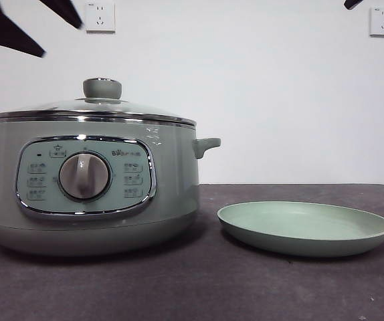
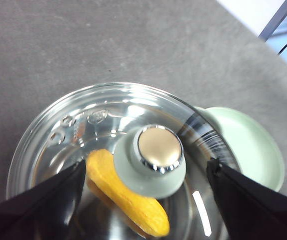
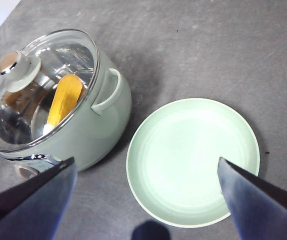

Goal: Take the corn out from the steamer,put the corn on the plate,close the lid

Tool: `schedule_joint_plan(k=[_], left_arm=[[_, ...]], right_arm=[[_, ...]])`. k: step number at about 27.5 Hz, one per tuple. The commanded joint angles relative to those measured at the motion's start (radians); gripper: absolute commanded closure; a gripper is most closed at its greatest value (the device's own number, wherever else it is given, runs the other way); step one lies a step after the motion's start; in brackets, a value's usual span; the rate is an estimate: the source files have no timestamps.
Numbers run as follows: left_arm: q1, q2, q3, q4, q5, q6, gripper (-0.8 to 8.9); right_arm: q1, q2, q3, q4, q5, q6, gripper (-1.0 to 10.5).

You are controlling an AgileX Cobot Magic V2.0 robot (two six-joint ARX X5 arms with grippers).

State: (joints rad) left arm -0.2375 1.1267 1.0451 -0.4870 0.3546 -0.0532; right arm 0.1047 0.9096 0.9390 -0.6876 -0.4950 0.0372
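One corn (image 2: pixel 128 200) cob lay inside the steamer (image 1: pixel 91 194), yellow-orange and seen through the glass of the lid (image 2: pixel 108 130); in the right wrist view the cob (image 3: pixel 65 100) ran lengthwise under the glass, beside the lid's pale green knob (image 3: pixel 18 72); the lid sat closed on the pot's chrome rim, its knob (image 1: pixel 102 87) standing upright at the pot's twelve o'clock in the front view; small steam holes showed in the glass near the rim; the steamer stood on the dark grey table (image 1: pixel 199 287), its chrome-framed panel and central dial (image 1: pixel 84 176) facing the front camera, one side handle (image 1: pixel 205 145) jutting out at three o'clock toward the plate (image 1: pixel 306 231); the plate, pale green and shallow, lay flat on the table just beside the pot at its three o'clock, apart from it, with nothing on it; the left gripper (image 2: pixel 146 172) hung above the lid, its two black jaws spread wide on either side of the knob and touching nothing; the right gripper (image 3: pixel 146 170) hung above the plate (image 3: pixel 193 160), its jaws likewise spread wide and holding nothing; in the front view only black tips of the arms showed at the top corners, against a white wall with two sockets.
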Motion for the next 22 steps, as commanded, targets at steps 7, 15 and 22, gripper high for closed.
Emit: schedule_joint_plan(k=[7,15,22], left_arm=[[-0.117,0.156,0.056,0.015,-0.134,0.072,4.06],[-0.163,0.221,0.056,0.065,-0.192,0.084,5.08],[-0.164,0.221,0.056,0.035,-0.193,0.105,7.70]], right_arm=[[0.001,0.000,0.003,0.005,0.000,0.000,4.7],[0.001,0.000,0.003,0.005,0.001,0.018,4.7],[0.001,0.000,0.003,0.005,0.000,0.024,4.7]])
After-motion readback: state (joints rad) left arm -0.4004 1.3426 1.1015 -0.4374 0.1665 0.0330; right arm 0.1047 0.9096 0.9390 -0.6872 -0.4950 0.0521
